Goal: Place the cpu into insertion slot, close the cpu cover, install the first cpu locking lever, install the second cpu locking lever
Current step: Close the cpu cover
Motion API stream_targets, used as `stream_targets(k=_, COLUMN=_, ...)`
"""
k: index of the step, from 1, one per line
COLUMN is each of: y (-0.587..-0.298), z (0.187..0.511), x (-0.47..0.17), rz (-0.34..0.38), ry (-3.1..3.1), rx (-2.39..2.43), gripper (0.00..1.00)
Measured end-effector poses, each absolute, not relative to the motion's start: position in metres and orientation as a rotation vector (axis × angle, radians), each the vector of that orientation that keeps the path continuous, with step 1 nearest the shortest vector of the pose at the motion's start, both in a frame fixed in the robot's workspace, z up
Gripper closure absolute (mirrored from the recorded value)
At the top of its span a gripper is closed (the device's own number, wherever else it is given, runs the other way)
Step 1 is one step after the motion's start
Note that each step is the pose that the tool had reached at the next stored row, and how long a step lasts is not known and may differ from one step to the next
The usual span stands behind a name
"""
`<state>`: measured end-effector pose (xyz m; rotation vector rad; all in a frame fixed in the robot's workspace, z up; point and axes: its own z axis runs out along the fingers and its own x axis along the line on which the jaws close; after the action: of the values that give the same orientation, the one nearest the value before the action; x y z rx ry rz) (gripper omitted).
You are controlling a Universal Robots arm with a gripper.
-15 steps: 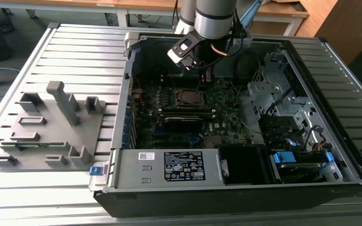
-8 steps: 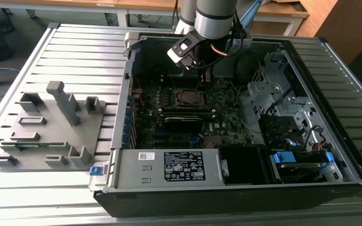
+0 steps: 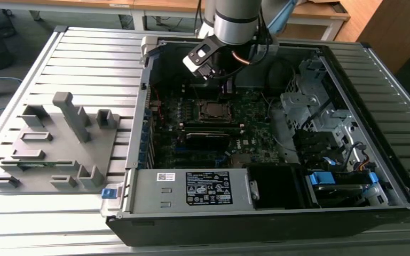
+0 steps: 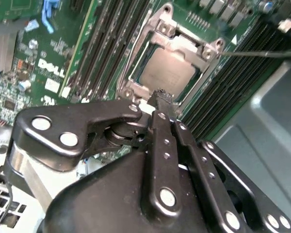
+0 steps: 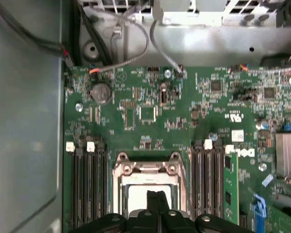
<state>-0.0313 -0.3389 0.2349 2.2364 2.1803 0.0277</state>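
The cpu [image 4: 167, 73] lies flat in the insertion slot [image 3: 212, 109], its grey metal top showing through the window of the cpu cover [image 4: 184, 41]. The silver cover frame lies down over the chip. A thin silver lever rod [image 4: 266, 53] sticks out sideways from the socket's corner, off the board. My gripper [image 4: 160, 95] hangs just above the socket's edge with its two black fingers pressed together and nothing between them. In the first wrist view the gripper [image 5: 157, 196] overlaps the pale cpu [image 5: 138, 199]. In the exterior view the gripper [image 3: 224, 88] sits right behind the socket.
Long black memory slots [image 4: 111, 43] flank the socket on both sides. The case wall [image 5: 24, 121] and loose cables [image 5: 131, 29] are close by. The labelled power supply box [image 3: 194, 189], a drive cage [image 3: 319, 122] and a grey parts fixture [image 3: 55, 144] stand around.
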Motion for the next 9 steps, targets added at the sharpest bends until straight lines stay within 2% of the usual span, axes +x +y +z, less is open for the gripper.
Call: stream_targets(k=9, y=-0.339, z=0.2292, x=-0.0369, rz=0.028, ry=2.18, rx=2.236, gripper=0.89)
